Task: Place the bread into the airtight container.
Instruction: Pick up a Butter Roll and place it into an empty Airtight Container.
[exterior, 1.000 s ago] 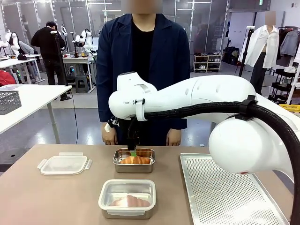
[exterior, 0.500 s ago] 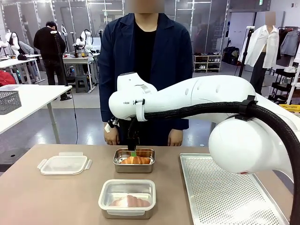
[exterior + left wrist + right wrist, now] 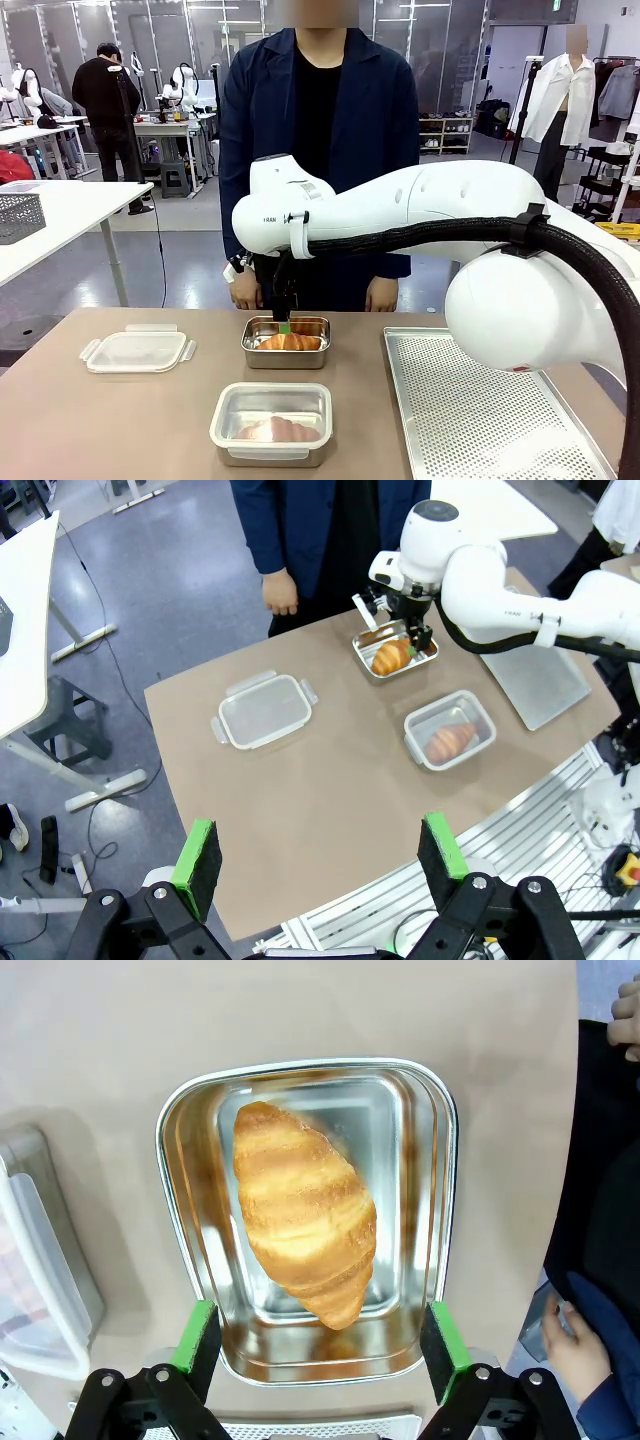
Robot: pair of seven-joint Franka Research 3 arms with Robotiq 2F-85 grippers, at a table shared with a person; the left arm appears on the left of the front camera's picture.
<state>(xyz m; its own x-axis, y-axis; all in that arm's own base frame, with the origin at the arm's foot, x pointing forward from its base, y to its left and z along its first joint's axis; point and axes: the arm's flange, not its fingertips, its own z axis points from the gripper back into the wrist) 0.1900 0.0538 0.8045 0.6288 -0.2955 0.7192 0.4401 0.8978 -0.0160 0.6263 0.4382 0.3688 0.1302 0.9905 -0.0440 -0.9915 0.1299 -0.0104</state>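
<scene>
A golden croissant, the bread [image 3: 305, 1225], lies in an open steel airtight container [image 3: 440, 1160] at the table's far middle [image 3: 286, 342]. My right gripper [image 3: 316, 1338] hangs open straight above it, its green pads either side of the container's near end, with nothing between them. From the front, the right gripper [image 3: 285, 322] stands just over the bread [image 3: 288, 341]. My left gripper [image 3: 318, 850] is open and empty, high above the table's near edge, far from that container [image 3: 396, 653].
A second container [image 3: 271, 422] with a clear lid on and another croissant inside sits nearer me. A loose clear lid [image 3: 137, 351] lies at the left and a perforated metal tray [image 3: 480, 400] at the right. The person's hands [image 3: 243, 292] hang behind the far edge.
The person has shifted slightly to the picture's right. My right arm and the bread have not moved.
</scene>
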